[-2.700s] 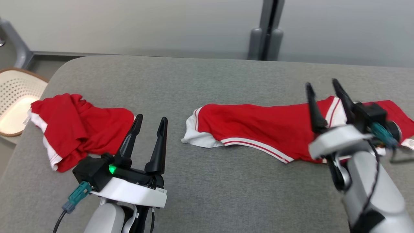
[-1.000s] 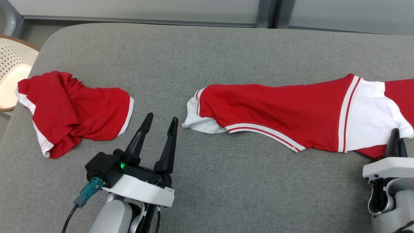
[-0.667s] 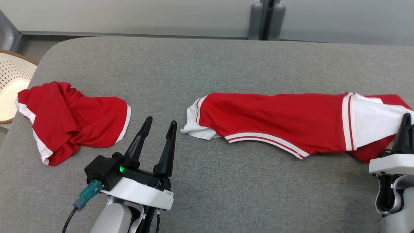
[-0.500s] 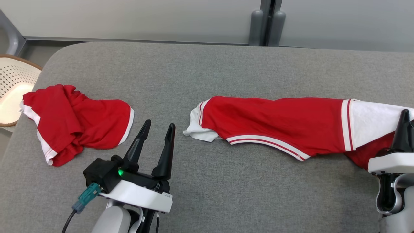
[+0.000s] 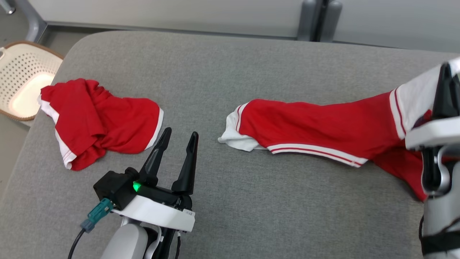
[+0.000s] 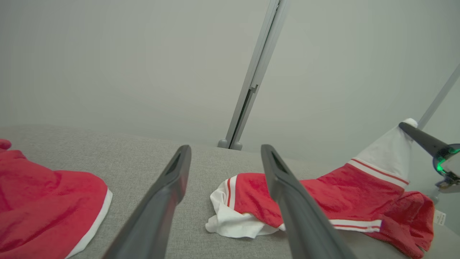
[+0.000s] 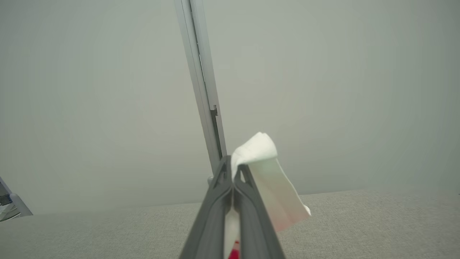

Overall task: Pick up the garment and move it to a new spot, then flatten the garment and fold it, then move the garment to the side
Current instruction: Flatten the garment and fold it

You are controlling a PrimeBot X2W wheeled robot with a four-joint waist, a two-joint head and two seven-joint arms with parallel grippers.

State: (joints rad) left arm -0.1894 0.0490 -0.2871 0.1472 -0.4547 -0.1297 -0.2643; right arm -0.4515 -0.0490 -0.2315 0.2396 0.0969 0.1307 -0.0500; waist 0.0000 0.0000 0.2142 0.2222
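Nearest to us, our left gripper [image 5: 180, 132] hangs over the grey padded surface [image 5: 230, 216] with its jaws spread wide and nothing in them. It sits in the gap between the two bits of clothing, so we reckon it's parked there ready to grab the loose end. Just beyond it on the left is a second red garment [image 5: 97, 118], bunched up and touched by neither gripper, so we don't think that's the one we're working on. The one we are working on is the red-and-white garment [image 5: 316, 126] on the right. Its white-cuffed end lies on the surface near the middle and the rest rises toward the right edge, where our right gripper [image 5: 446, 68] is clamped tight on the white panel and holds it up off the surface. Picking it up by one end probably lets it string out long for carrying and flattening. Far left, a perforated basket [image 5: 10, 57] sits off the surface.
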